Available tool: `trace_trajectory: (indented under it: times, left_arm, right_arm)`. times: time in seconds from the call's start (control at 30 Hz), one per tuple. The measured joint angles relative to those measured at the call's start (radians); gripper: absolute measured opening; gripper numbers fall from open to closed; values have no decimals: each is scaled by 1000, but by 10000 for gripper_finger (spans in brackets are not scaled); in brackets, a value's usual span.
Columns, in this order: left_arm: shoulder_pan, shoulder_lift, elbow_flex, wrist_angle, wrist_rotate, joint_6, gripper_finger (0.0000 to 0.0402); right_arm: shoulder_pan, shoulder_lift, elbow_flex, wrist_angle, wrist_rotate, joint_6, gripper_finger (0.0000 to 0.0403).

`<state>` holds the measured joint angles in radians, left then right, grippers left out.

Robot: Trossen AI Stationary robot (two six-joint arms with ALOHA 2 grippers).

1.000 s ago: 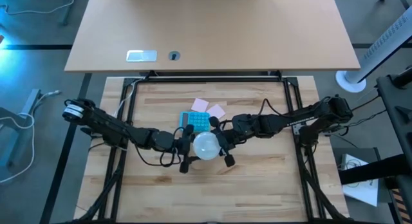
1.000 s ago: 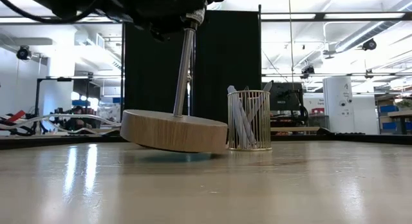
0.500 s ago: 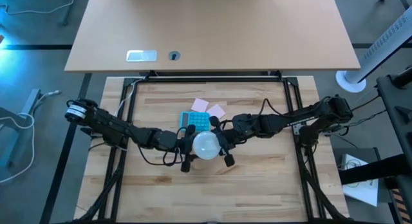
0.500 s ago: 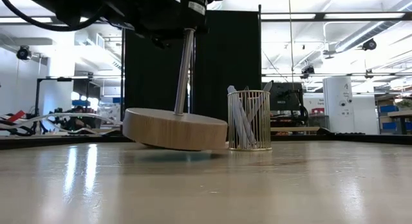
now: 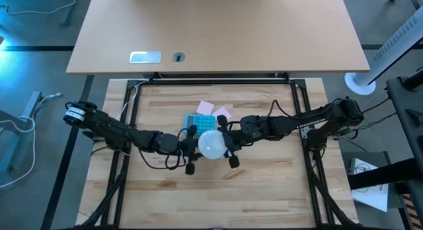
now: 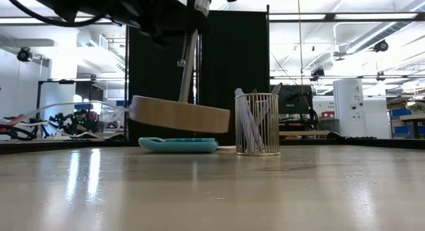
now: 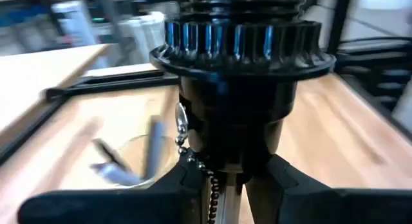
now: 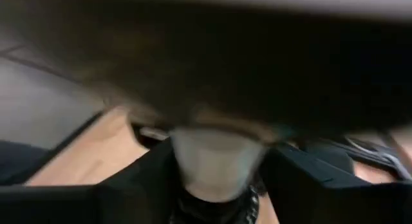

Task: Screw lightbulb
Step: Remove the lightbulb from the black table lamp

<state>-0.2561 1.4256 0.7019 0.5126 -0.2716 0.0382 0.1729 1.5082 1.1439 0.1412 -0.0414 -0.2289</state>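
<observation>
Between both hands, lightbulb [image 5: 211, 144] (unlabelled).

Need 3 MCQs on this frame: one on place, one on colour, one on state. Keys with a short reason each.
1. Where is the lightbulb in the high view?
A. between the two grippers at mid-table
B. on the far desk
C. inside the wire cup

2. What colour is the calculator lying on the table?
A. red
B. light blue
C. black

3. How does the wooden lamp base sit in the low view?
A. flat on the table
B. lifted off the table and tilted
C. upside down on the calculator

Answers:
1. A: the high view shows the white globe with the left gripper on one side and the right gripper on the other.
2. B: the low view shows a flat light blue slab beside the wire cup.
3. B: a gap shows under the disc, and one edge is higher than the other.
</observation>
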Motion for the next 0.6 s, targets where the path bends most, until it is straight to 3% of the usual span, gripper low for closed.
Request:
trace_trajectory:
  times: [0.13, 0.33, 0.6]
  left_arm:
    - [1, -4, 0, 7, -138, -22, 59]
    - [1, -5, 0, 17, -227, -40, 59]
    - [1, -6, -1, 29, -345, -48, 59]
  right_arm:
    - [5, -6, 0, 22, 106, 21, 245]
    - [6, -12, -1, 27, 224, 33, 300]
    - [6, -12, -2, 65, 419, 106, 313]
